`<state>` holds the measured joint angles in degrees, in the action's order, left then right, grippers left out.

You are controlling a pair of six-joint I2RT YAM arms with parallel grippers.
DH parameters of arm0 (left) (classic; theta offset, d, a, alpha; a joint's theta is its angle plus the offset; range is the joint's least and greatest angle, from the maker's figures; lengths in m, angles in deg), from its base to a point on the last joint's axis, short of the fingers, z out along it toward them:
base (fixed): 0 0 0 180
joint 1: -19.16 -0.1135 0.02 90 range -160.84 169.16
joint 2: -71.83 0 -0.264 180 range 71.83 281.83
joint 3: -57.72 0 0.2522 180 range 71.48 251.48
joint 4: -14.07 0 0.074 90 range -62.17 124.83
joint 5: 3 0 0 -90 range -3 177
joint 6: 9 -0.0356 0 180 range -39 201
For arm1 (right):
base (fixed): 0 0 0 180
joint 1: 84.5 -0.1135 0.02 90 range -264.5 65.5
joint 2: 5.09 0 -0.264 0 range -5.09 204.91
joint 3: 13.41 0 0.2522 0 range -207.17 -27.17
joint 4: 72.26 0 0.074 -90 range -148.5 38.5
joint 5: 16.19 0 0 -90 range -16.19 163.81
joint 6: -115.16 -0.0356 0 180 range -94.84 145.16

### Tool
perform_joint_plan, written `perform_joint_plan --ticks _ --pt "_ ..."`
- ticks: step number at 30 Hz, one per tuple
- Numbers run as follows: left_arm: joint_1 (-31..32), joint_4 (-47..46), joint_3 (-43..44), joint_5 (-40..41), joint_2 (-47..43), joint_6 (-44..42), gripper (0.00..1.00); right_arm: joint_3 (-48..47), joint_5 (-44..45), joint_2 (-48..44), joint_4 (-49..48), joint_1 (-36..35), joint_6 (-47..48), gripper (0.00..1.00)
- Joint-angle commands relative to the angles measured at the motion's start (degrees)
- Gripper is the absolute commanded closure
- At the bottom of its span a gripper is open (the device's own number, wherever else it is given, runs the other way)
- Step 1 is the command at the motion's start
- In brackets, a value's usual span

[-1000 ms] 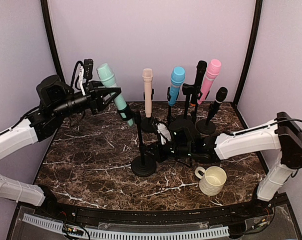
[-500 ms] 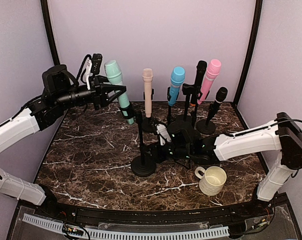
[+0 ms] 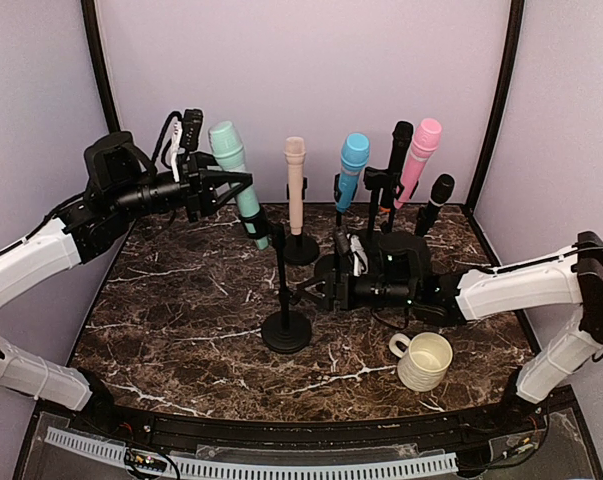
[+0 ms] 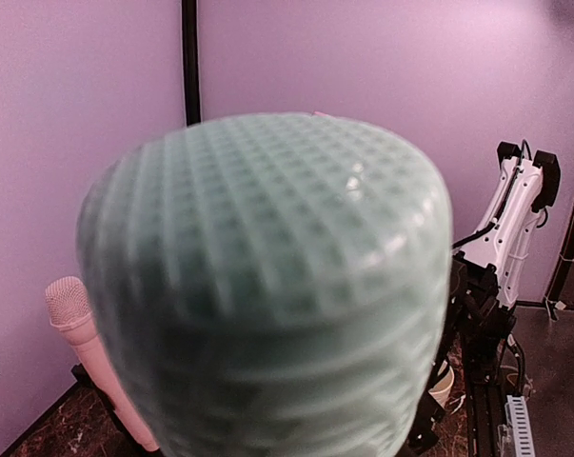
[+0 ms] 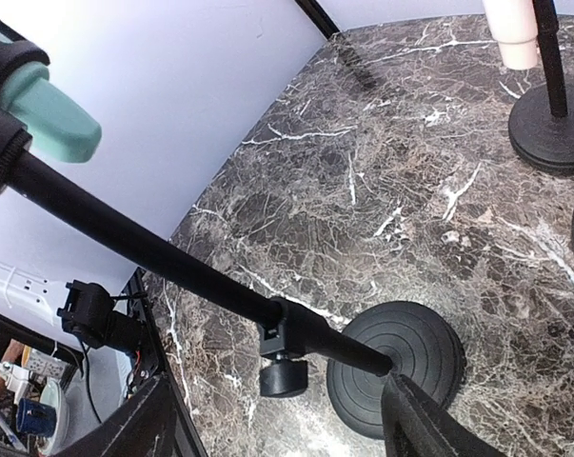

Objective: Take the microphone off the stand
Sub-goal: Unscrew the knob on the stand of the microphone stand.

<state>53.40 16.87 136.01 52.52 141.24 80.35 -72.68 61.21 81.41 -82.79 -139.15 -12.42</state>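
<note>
The mint-green microphone (image 3: 233, 172) is tilted, head up, and my left gripper (image 3: 217, 182) is shut on its body. Its lower end (image 5: 45, 116) sits at the clip on top of the black stand (image 3: 284, 300); whether it is free of the clip I cannot tell. In the left wrist view the microphone's head (image 4: 267, 286) fills the frame and hides the fingers. My right gripper (image 3: 316, 292) stands open just right of the stand's pole (image 5: 172, 262), near the round base (image 5: 401, 367), holding nothing.
Behind the stand are several more microphones on stands: beige (image 3: 295, 185), blue (image 3: 353, 165), black (image 3: 399, 140), pink (image 3: 421, 150) and a small black one (image 3: 436, 200). A cream mug (image 3: 424, 360) sits at the front right. Purple walls close in three sides.
My right gripper has opened, let go of the stand's pole and drawn back to the right. The left arm lifted the microphone more upright, then held still.
</note>
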Motion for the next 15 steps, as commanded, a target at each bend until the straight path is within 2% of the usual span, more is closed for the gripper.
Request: perform_joint_plan --ticks 1,9,15 --pt "-0.40 6.22 -3.83 -0.26 0.67 -3.46 0.81 1.28 -7.84 0.77 -5.09 1.06 -3.18 0.28" --pt "-0.44 5.85 -4.01 0.04 0.58 -3.43 0.79 -2.60 -11.37 5.84 -3.94 1.36 -6.64 0.41" --pt "-0.40 5.16 -4.59 0.40 0.05 -3.10 0.79 -2.12 -14.29 8.91 -9.99 1.70 -8.90 0.50"
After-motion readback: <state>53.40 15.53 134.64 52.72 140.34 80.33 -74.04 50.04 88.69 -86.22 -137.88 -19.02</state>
